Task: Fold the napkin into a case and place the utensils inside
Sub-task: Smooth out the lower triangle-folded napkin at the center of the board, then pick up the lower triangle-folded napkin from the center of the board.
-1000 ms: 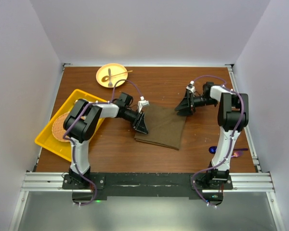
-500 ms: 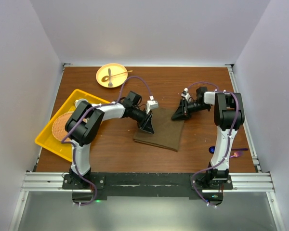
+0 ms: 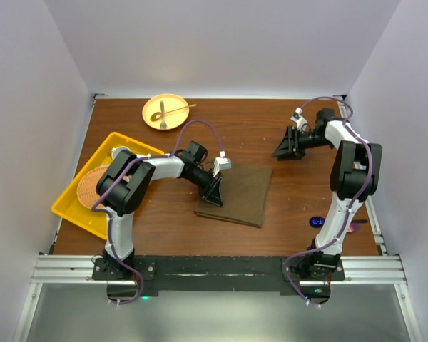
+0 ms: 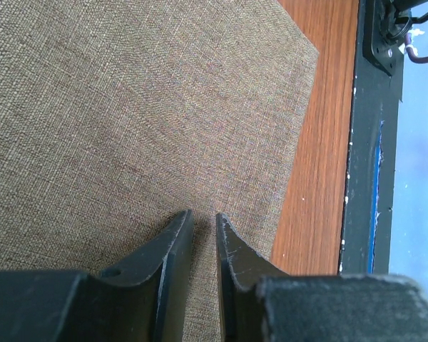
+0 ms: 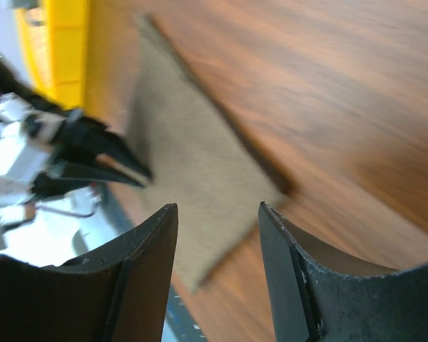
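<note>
The olive-brown napkin [image 3: 237, 194] lies folded into a flat rectangle in the middle of the table. My left gripper [image 3: 212, 194] rests low over its left part. In the left wrist view the jaws [image 4: 202, 217] are almost closed, with a thin gap and nothing pinched, over the flat cloth [image 4: 143, 107]. My right gripper [image 3: 284, 146] is open and empty above bare wood, beyond the napkin's back right corner. Its blurred wrist view [image 5: 217, 214] shows the napkin [image 5: 185, 171] ahead. A blue-purple spoon [image 3: 317, 221] lies near the right arm's base. Other cutlery lies on the yellow plate [image 3: 164, 111].
A yellow tray [image 3: 75, 203] holding a round woven mat [image 3: 89, 184] sits at the left edge. The plate is at the back left. White walls enclose the table. The black rail [image 4: 374, 142] runs along the near edge.
My right gripper has drawn away from the napkin's right corner toward the back right, open. My left gripper slid slightly toward the near side on the cloth. The napkin lies flatter.
</note>
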`<state>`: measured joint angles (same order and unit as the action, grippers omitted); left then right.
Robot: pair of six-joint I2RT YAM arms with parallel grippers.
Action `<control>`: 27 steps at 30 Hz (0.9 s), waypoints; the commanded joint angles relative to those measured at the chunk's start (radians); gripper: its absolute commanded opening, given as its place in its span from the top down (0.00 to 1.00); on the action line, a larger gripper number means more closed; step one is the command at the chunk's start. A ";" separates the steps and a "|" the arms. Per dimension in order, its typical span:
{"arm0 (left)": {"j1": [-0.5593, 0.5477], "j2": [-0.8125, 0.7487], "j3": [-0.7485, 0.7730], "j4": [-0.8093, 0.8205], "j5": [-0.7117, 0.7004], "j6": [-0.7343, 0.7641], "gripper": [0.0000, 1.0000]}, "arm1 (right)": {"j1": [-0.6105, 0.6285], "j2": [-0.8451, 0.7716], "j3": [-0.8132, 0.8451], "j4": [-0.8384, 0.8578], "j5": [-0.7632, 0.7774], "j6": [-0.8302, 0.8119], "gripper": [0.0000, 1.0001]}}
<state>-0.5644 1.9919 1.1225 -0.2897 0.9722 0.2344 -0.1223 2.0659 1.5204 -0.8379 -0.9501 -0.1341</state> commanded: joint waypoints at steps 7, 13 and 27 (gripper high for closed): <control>-0.003 0.030 0.013 -0.057 -0.055 0.065 0.75 | 0.012 0.048 -0.058 0.056 0.168 0.051 0.39; -0.003 0.035 0.011 -0.045 -0.053 0.057 0.75 | 0.032 0.100 -0.077 0.109 0.129 0.106 0.41; -0.005 0.044 0.014 -0.043 -0.058 0.063 0.75 | 0.036 0.099 -0.040 0.072 0.016 0.076 0.81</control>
<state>-0.5644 1.9987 1.1370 -0.3126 0.9733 0.2554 -0.0917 2.1887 1.4548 -0.7593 -0.9066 -0.0235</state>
